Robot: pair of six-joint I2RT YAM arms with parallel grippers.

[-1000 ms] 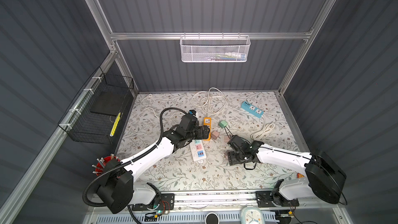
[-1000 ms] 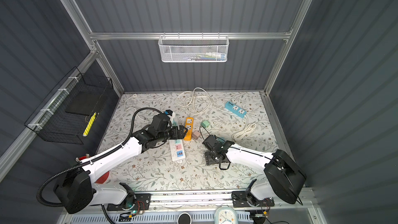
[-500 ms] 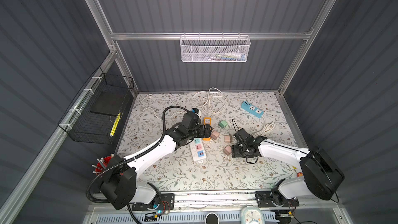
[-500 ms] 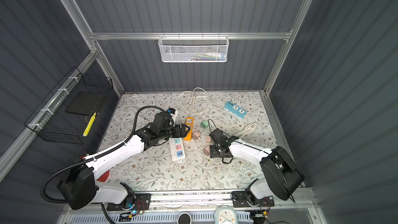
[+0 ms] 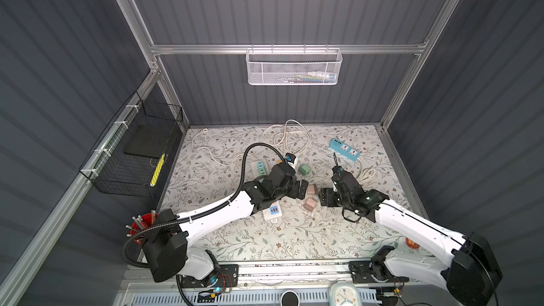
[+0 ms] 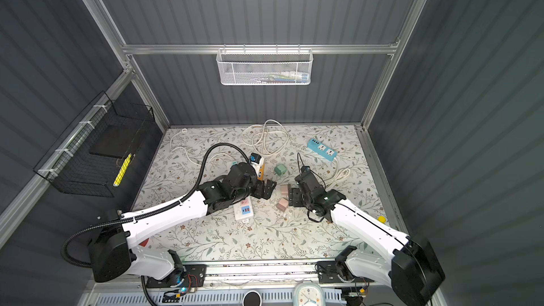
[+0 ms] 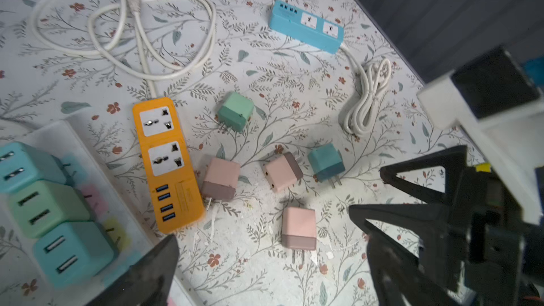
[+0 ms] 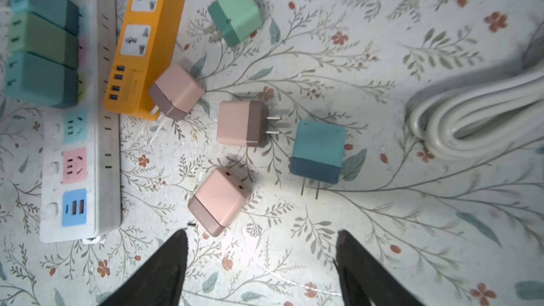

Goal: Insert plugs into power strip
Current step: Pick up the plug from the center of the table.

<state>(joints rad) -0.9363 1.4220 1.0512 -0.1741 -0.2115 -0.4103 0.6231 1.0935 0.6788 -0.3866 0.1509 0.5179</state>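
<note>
Three pink plugs [image 8: 243, 123] lying ahead of the empty, wide-open right gripper [image 8: 261, 234], nearest pink plug [image 8: 220, 200] pointing its prongs at it; left gripper [image 5: 298, 188] likewise gaping, empty.

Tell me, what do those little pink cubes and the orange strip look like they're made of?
The pink plugs look like matte moulded plastic, two-toned with a darker band; their prongs shine like bare metal. The orange power strip also looks plastic, smooth with a faint sheen and rounded edges.

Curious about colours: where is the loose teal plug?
In the right wrist view, the teal plug lies on the mat between a pink plug and the coiled white cord.
</note>
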